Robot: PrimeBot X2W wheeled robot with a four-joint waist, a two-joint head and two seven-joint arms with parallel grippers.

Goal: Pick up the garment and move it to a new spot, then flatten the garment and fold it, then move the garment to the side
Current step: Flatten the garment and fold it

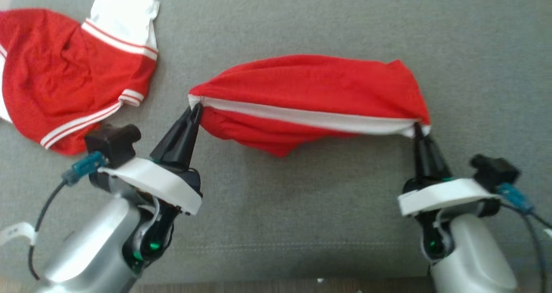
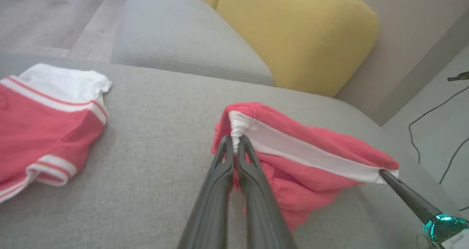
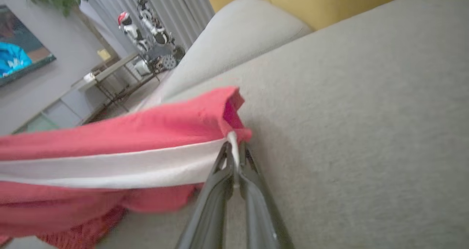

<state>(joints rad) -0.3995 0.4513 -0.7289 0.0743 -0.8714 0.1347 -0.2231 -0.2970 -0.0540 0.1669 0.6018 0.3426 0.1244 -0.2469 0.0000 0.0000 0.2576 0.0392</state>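
Note:
The garment (image 1: 310, 86) is red cloth with a white band, stretched between my two grippers above the grey sofa seat (image 1: 302, 207). My left gripper (image 1: 196, 108) is shut on the band's left end. At the band's right end my right gripper (image 1: 417, 127) is shut too. The left wrist view shows the fingers pinching the bunched white band of the garment (image 2: 293, 132), with the left gripper (image 2: 235, 139) at its corner and the other gripper's finger at the far end. In the right wrist view the right gripper (image 3: 234, 146) clamps the white band of the garment (image 3: 128, 132), which sags to the left.
A second red and white garment (image 1: 64, 77) lies flat at the seat's far left. A yellow cushion (image 2: 300, 33) and a grey armrest (image 2: 176, 33) stand behind the seat. Cables (image 2: 439, 128) run over the floor at the right.

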